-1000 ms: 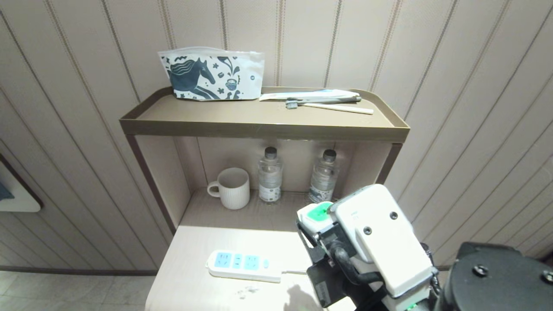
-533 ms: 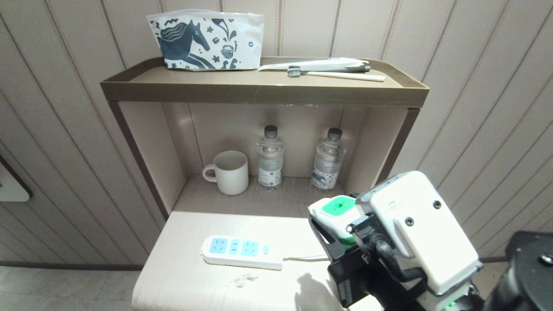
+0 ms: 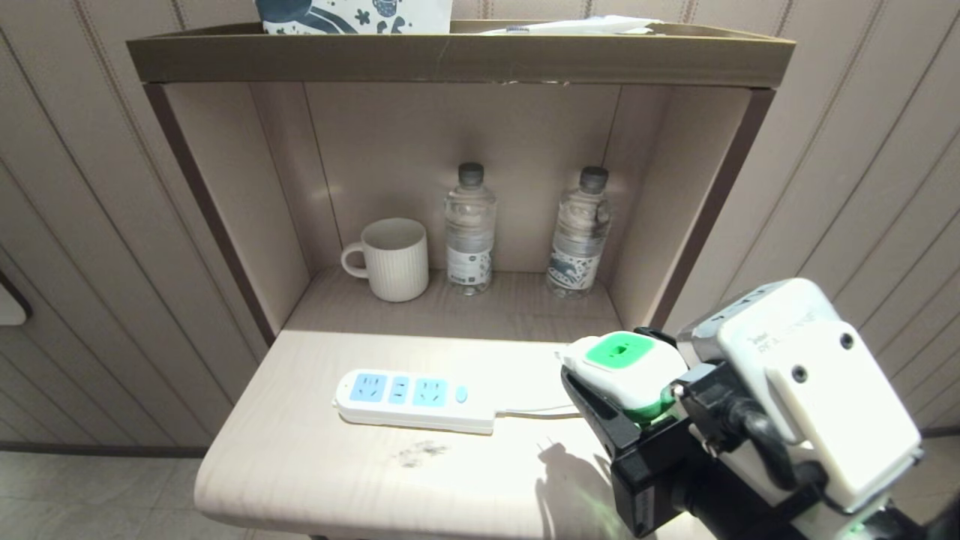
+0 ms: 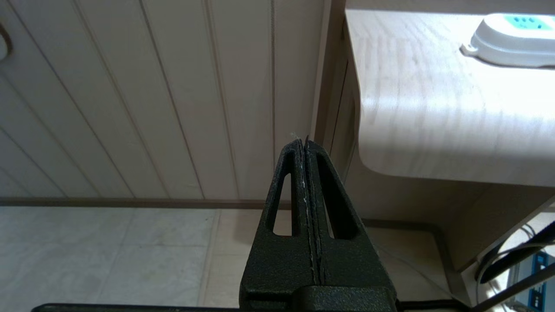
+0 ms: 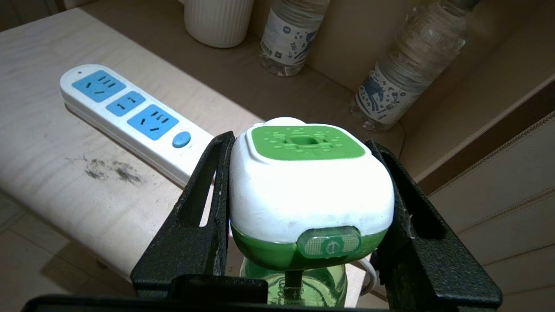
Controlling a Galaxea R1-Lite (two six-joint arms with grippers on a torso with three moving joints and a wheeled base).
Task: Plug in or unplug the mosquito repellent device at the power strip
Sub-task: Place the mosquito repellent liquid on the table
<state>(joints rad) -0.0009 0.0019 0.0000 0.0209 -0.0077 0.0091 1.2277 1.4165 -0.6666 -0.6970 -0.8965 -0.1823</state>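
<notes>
Gripping the mosquito repellent device [image 5: 310, 182] upright, right gripper [image 5: 308, 195] hangs over the table's [image 3: 315, 465] right edge, power strip [image 3: 414, 399] flat well apart, left gripper [image 4: 305, 149] pressed shut beside the table.

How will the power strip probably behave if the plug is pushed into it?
The power strip lies loose, flat on smooth wood, so it will likely slide rather than tip. It looks like light plastic. Its thin cord will hardly hold it back.
</notes>
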